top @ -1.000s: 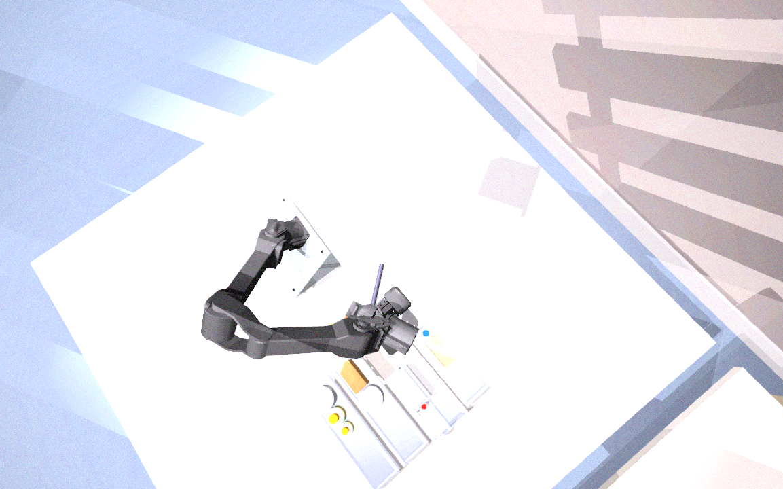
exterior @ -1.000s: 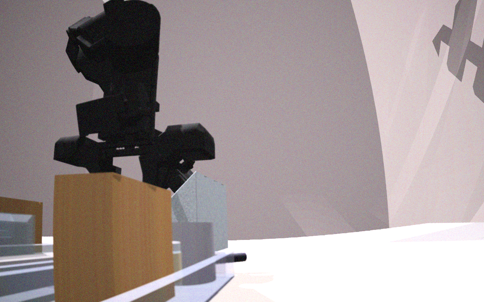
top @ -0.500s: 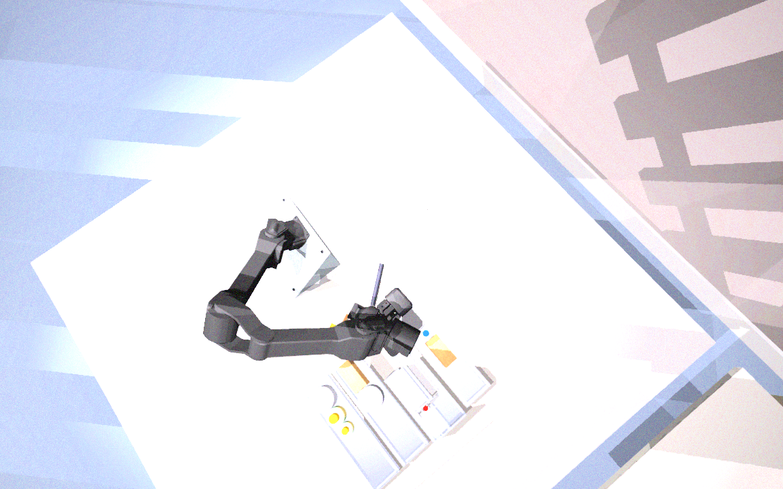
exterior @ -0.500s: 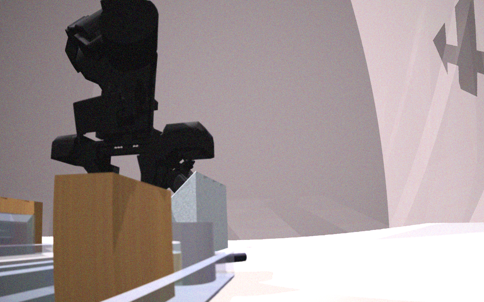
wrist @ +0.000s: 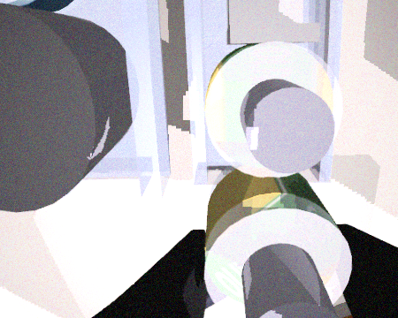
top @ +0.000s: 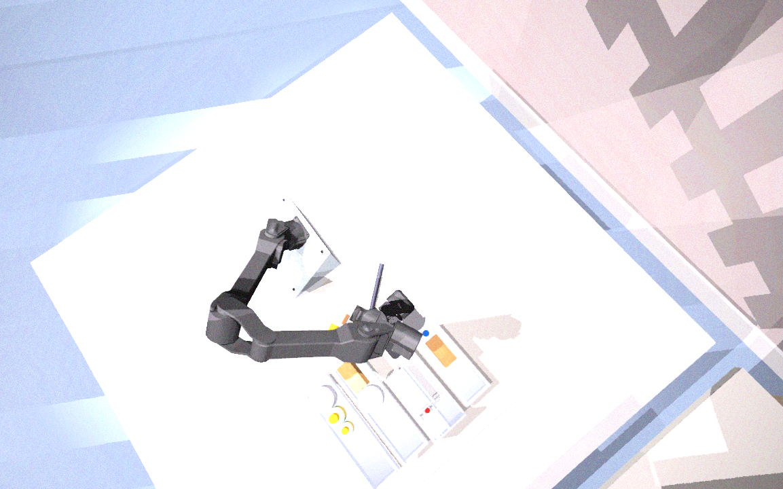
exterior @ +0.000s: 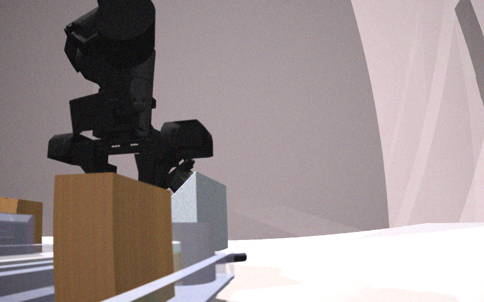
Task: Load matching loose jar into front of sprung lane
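One dark grey arm (top: 297, 343) folds at the elbow and reaches to the lanes' front, its gripper (wrist: 276, 306) clamped on a glass jar with a grey lid (wrist: 279, 277). That jar hangs just before the matching grey-lidded jar (wrist: 270, 115) standing in its pale lane (wrist: 325, 35).

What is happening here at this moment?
The gripper is shut on a jar with a grey lid and holds it in front of the mouth of a narrow lane. A matching jar already stands just inside that lane. The held jar is not in the lane yet.
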Controlling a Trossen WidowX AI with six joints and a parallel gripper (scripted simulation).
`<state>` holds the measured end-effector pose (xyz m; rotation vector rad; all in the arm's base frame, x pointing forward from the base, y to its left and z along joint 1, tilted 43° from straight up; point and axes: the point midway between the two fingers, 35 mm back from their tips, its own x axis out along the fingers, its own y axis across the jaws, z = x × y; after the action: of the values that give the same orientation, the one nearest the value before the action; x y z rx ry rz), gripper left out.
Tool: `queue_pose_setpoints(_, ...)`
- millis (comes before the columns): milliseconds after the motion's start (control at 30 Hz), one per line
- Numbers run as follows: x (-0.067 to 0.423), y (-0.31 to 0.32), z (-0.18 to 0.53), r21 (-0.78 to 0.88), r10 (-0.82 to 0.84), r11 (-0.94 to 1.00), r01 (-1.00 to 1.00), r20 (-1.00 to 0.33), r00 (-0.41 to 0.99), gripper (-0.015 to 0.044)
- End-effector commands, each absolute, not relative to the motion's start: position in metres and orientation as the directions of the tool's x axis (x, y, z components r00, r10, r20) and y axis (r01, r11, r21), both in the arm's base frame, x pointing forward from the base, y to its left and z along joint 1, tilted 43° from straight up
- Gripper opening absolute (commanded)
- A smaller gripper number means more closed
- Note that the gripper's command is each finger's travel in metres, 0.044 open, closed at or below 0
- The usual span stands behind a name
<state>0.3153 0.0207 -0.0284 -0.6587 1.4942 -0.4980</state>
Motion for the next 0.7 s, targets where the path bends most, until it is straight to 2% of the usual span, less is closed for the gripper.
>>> queue_pose_setpoints(0, 0.3251, 0.022, -0.0264, -0.673, -0.671, 0.736, -0.081, -0.74, 0.055, 0.0)
queue_pose_setpoints(667, 0.3342, 0.0228, -0.0252, -0.673, -0.671, 0.735, -0.08, -0.74, 0.055, 0.0)
